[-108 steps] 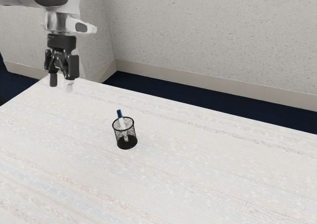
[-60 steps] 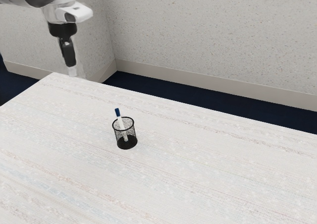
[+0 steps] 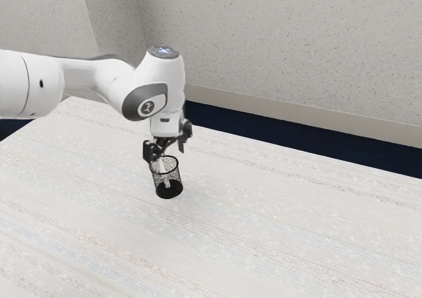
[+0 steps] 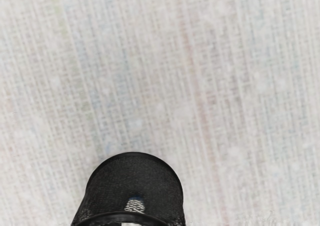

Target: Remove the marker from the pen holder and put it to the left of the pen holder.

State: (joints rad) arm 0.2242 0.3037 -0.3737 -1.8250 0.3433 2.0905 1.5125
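Observation:
The black two-finger gripper [image 3: 168, 149] is right over the pen holder in the exterior view, its fingers spread apart in an open state. Black mesh forms the pen holder [image 3: 175, 177], which stands upright on the table. Through the mesh shows the white body of the marker [image 3: 167, 182], leaning inside; its blue cap is hidden behind the gripper. In the wrist view the pen holder [image 4: 132, 176] lies at the lower edge, with the marker's lower end [image 4: 134, 205] visible through its mesh.
A pale, faintly striped table [image 3: 264, 232] surrounds the pen holder. The arm [image 3: 99, 77] reaches in from the exterior view's left, above the table's far side. Behind the table are a dark blue floor [image 3: 264, 134] and a speckled wall [image 3: 283, 41].
My hand has swung from the exterior view's upper left, over the table's far corner, down to the pen holder. The pen holder has stayed where it was.

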